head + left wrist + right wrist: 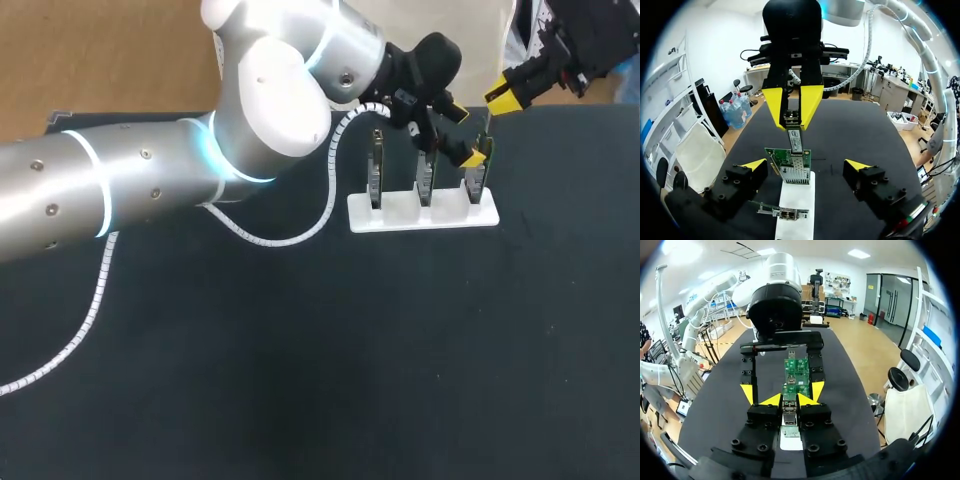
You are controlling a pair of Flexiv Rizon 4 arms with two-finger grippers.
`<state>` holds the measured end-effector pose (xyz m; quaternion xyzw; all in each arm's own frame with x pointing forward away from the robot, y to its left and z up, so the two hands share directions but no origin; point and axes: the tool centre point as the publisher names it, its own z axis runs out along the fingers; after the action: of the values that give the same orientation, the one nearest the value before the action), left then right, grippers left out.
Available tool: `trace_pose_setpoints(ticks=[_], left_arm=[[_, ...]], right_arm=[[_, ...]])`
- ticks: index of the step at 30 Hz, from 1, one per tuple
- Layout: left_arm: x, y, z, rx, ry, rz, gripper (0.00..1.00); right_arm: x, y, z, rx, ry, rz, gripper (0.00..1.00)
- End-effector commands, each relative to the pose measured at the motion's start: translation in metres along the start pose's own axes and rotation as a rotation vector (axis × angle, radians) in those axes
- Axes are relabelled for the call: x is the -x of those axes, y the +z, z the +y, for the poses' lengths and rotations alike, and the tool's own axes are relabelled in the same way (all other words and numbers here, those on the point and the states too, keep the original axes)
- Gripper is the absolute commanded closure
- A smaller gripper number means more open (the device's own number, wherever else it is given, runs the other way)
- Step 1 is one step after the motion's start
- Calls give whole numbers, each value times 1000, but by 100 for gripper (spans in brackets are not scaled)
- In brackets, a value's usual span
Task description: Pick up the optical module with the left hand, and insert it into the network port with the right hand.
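Observation:
My right gripper [505, 98] hangs over the right end of the white rack [400, 215], shut on the slim optical module [796, 141]. The module points down, and its lower end meets the port on top of the green network card [790, 167] in the rack's right slot. Whether it sits fully in the port I cannot tell. My left gripper [463, 135] is open, one yellow tip on each side of that card, touching nothing. In the right wrist view the module [789, 410] lies between my right gripper's [790, 400] tips, with the card [797, 371] straight ahead.
Two more cards [375, 175] stand in the rack's left and middle slots. The left arm's white coiled cable [95, 290] trails over the black table to the left. Bare black tabletop [400, 350] lies in front of the rack.

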<state>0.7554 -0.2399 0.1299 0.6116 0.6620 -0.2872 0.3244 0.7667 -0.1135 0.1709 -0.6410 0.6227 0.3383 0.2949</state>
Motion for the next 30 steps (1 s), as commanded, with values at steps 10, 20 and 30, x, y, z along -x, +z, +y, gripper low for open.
trace_pose_setpoints(ticks=[10,20,30], left_arm=[[2,1,2,-2,-2,8,0],[2,1,2,-2,-2,8,0],[2,1,2,-2,-2,8,0]], right_arm=[[-3,2,-6,19,5,1,100],[5,2,-7,14,-15,-5,100],[3,2,-3,14,-5,2,100]])
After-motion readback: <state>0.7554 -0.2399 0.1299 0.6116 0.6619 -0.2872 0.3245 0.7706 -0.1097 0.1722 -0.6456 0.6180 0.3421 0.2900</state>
